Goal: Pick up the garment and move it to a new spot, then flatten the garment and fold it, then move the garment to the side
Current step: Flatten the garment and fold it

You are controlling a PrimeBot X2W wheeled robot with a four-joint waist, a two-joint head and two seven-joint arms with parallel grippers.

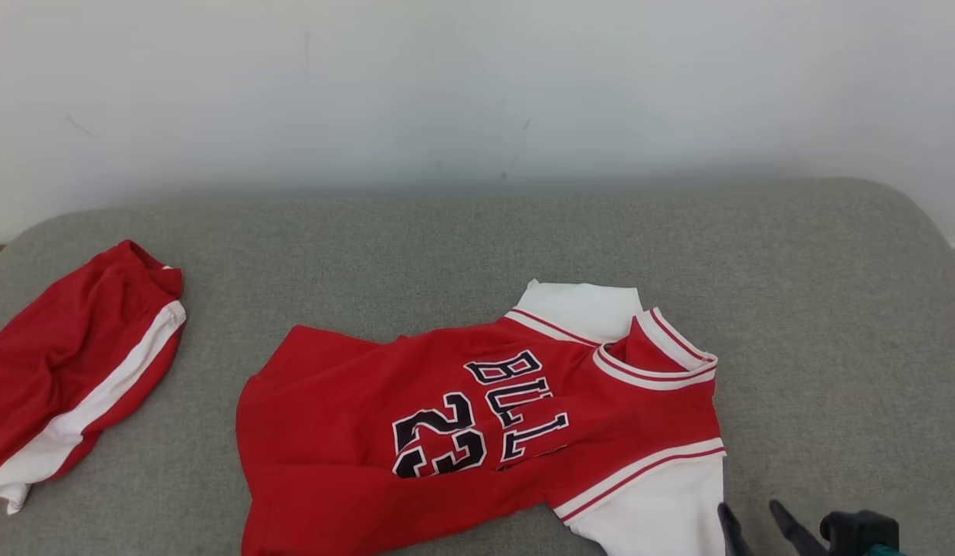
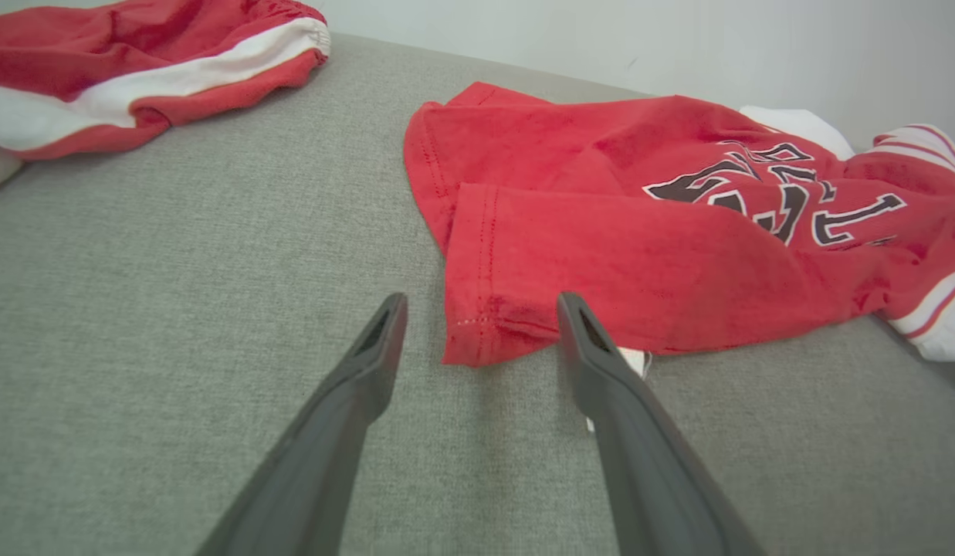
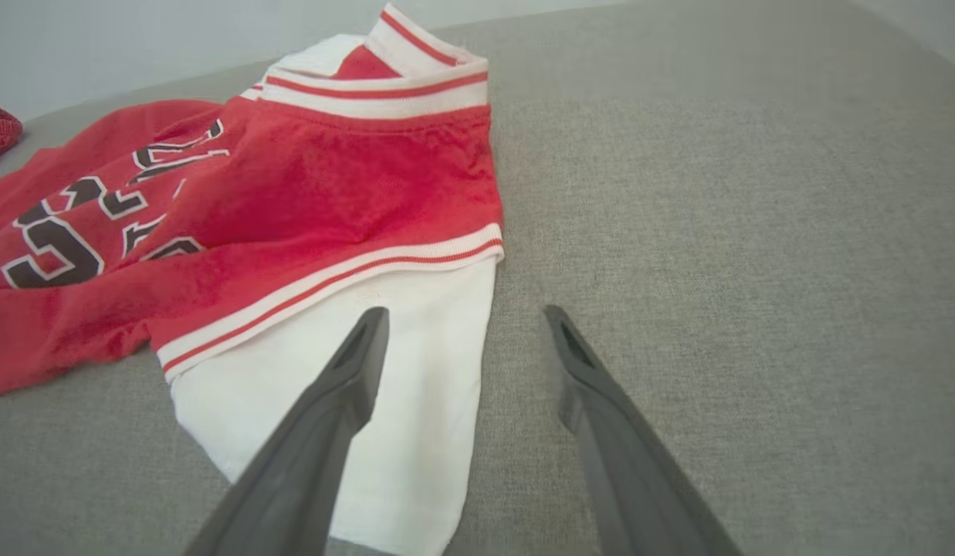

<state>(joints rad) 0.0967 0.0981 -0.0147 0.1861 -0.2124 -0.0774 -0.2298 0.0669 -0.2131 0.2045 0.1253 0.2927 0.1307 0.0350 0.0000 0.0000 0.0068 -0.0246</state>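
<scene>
Both spread wide and empty, the left gripper (image 2: 481, 301) is aiming at the hem (image 2: 477, 336) of the red jersey (image 1: 477, 417) lying rumpled on the grey cushion (image 1: 446, 247), the right gripper (image 3: 465, 311) at its white sleeve (image 3: 431, 363), probably beginning the pick-up, both needing to pinch cloth.

Head camera: high, facing forward and down across the grey padded surface (image 1: 462, 247) to the far wall (image 1: 477, 93). Left wrist camera: low and close, sighting along the left gripper (image 2: 481, 303) at the hem of the jersey (image 2: 639, 232). Right wrist camera: low, close, facing its white sleeve (image 3: 431, 417), near right. All three views share the jersey.
</scene>
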